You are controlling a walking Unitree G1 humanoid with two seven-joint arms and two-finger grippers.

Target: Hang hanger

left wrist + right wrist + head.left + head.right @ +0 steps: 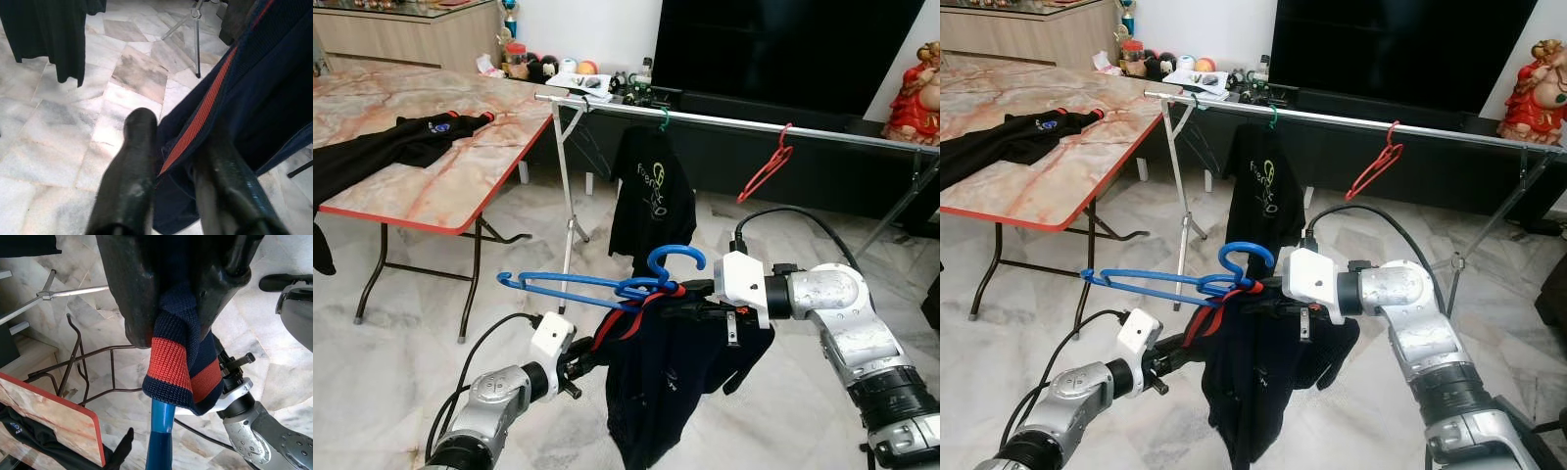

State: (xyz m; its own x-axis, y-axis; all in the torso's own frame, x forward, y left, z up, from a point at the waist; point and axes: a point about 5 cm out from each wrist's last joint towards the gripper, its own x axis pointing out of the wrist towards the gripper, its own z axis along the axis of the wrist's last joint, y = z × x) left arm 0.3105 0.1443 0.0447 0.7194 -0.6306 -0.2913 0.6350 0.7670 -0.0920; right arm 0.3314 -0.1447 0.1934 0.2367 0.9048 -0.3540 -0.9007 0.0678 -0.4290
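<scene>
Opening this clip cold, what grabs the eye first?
The blue hanger with a dark navy garment hanging from it, held mid-air by the right hand at the collar, while the left hand pinches the fabric lower down. Behind, a metal clothes rail carries a black T-shirt and an empty red hanger.

My right fingers [690,290] grip the dark shirt at its collar, by the blue hanger [607,284], the rest [671,377] draped below. My left fingers [590,357] pinch the shirt's edge. Rail [734,122] beyond, red hanger [766,166] on it.
</scene>
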